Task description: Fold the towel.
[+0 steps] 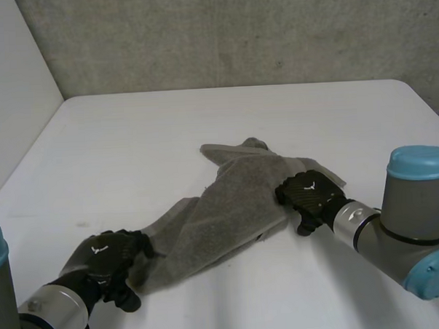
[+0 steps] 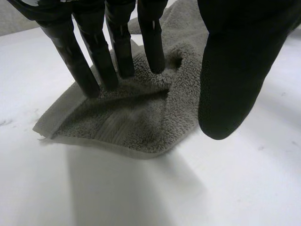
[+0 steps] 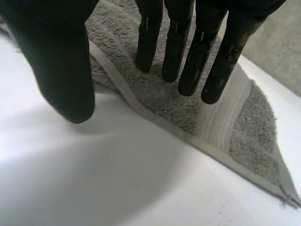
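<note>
Towel (image 1: 229, 208) lies rumpled and slantwise on the counter (image 1: 203, 121), with the left hand (image 1: 107, 260) pressing straight fingers on its near corner, thumb apart, and the right hand (image 1: 308, 193) likewise spread, ungripping, on the opposite end beside the hem.

The crumpled grey terry towel (image 1: 221, 208) lies slantwise on the flat white surface (image 1: 203, 121). One end points toward the front left corner and the other is bunched near the middle. The black left hand (image 1: 103, 260) rests on the front-left end, with its fingers on the cloth and its thumb over the bare surface beside it. The black right hand (image 1: 308, 193) rests on the towel's right edge, thumb beyond the hem.
</note>
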`<state>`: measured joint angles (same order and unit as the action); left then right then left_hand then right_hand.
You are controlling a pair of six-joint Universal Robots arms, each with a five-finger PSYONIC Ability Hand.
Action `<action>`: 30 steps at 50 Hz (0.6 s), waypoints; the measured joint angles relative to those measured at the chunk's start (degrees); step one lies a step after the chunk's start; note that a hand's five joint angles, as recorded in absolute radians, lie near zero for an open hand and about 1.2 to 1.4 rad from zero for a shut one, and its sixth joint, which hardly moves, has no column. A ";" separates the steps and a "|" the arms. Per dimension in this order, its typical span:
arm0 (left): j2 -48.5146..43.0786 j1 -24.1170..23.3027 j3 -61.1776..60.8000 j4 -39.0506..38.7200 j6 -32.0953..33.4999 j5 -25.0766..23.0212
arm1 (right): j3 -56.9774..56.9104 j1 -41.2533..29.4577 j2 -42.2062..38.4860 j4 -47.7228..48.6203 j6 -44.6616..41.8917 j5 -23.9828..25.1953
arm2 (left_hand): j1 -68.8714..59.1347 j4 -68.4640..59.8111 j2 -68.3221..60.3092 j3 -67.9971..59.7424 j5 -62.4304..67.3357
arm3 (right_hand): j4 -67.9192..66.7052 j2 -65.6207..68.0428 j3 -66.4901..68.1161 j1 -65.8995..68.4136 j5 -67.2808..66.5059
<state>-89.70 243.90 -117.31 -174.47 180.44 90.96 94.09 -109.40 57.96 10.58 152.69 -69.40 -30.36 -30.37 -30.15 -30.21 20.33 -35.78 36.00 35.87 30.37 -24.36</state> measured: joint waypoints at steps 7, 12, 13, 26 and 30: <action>-1.25 -0.09 -0.10 -0.82 0.08 0.01 | -0.51 -0.11 -1.79 5.53 1.05 -0.32 | 13.34 13.08 13.12 13.18 -13.06 | -8.38 8.07 8.21 7.21 -7.98; -3.30 -0.09 -0.01 -1.27 0.09 0.01 | -1.30 -0.12 -2.86 6.52 2.33 -0.11 | 17.80 17.91 17.80 17.75 -17.90 | -13.80 13.11 13.63 11.70 -13.28; -3.72 -0.09 0.01 -1.43 0.09 0.01 | -1.50 -0.12 -3.05 6.56 2.45 -0.10 | 17.96 18.13 17.96 17.92 -18.08 | -16.60 15.94 16.44 13.83 -15.99; -10.10 -0.09 0.62 -6.68 0.13 0.47 | -5.75 -0.51 -6.06 6.80 3.76 -0.43 | 18.20 18.31 18.11 18.07 -18.22 | -32.17 30.83 31.84 24.29 -30.71; -11.42 -0.09 0.89 -7.60 0.20 1.17 | -7.44 -0.75 -6.86 6.88 6.18 -0.52 | 14.84 15.14 14.77 14.86 -15.11 | -32.30 30.83 31.88 24.30 -30.76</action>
<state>-101.13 243.81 -116.43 -182.07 180.64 92.14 86.66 -110.15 51.10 17.45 158.86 -69.93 -15.52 -15.23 -15.38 -15.34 5.23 -68.09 66.83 67.76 54.67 -55.12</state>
